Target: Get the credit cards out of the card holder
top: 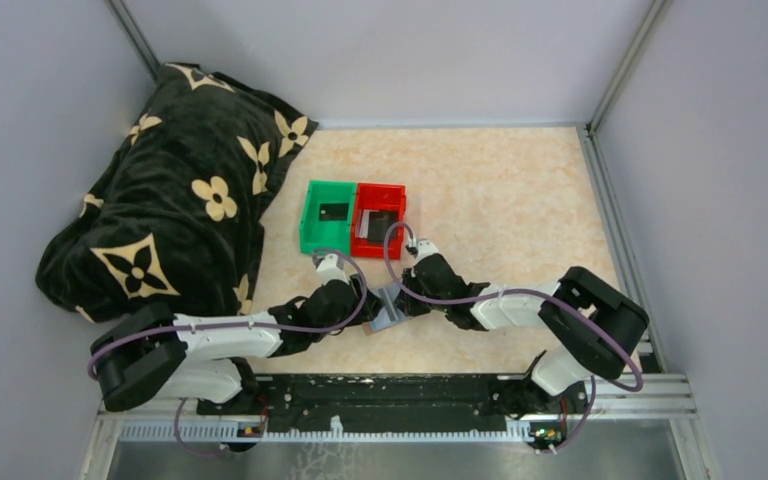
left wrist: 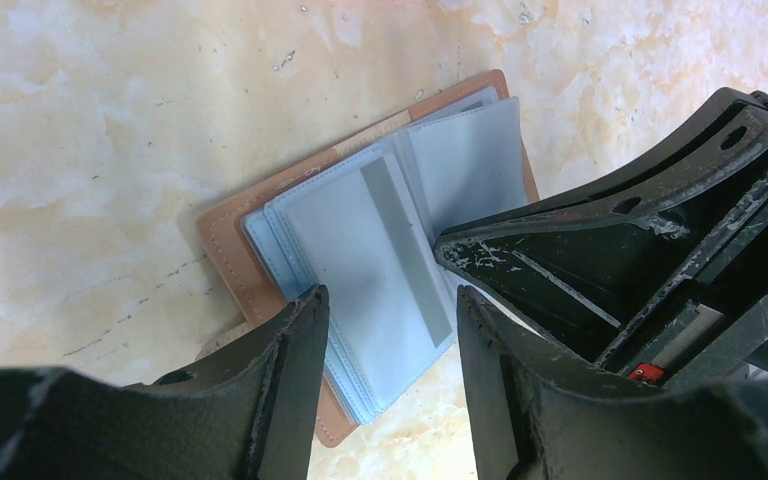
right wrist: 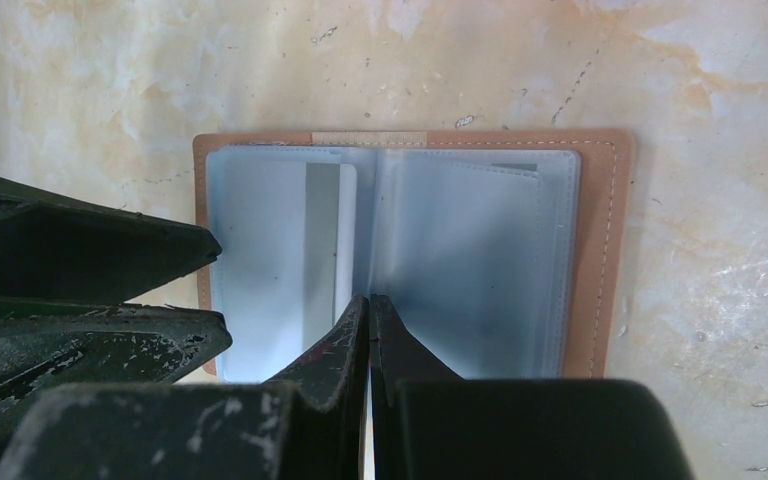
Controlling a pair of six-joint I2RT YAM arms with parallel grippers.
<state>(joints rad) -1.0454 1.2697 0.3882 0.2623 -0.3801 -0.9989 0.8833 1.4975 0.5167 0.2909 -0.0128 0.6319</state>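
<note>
- The card holder (right wrist: pixel 600 250) lay opened flat on the bench (top: pixel 520 200), tan cover down and pale blue-grey sleeves up. It sat in the near middle of the bench, at about 6 o'clock from the two bins.
- One of the credit cards (right wrist: pixel 322 235) (grey, with a darker stripe along it) showed through the top sleeve of the left-hand page in the right wrist view. A dark sliver at the 1 o'clock corner of the other page might have been another card, but too little of it showed to tell.
- The right claw (right wrist: pixel 368 305) was pressed together with nothing between its fingers. Its tip was down on the centre fold, and I judged it to be pinning the holder open.
- The left claw (left wrist: pixel 390 300) was spread, reaching in from 8 o'clock in the top view. Its fingers stood either side of the near edge of the striped card's page and pinched nothing. Whether they touched the sleeves could not be told.
- Further out, a dark card (top: pixel 333 211) lay in the green bin (top: pixel 307 215) and a second card (top: pixel 378 224) in the red bin (top: pixel 403 210), so part of the job looked done.
- The step in hand seemed to be drawing the striped card out of its sleeve.
- The next move would call for the left claw to catch only the card's edge, not the soft plastic, and slide it out along the sleeve while the right claw held the fold down. Which side the sleeve opened on could not be told.
</note>
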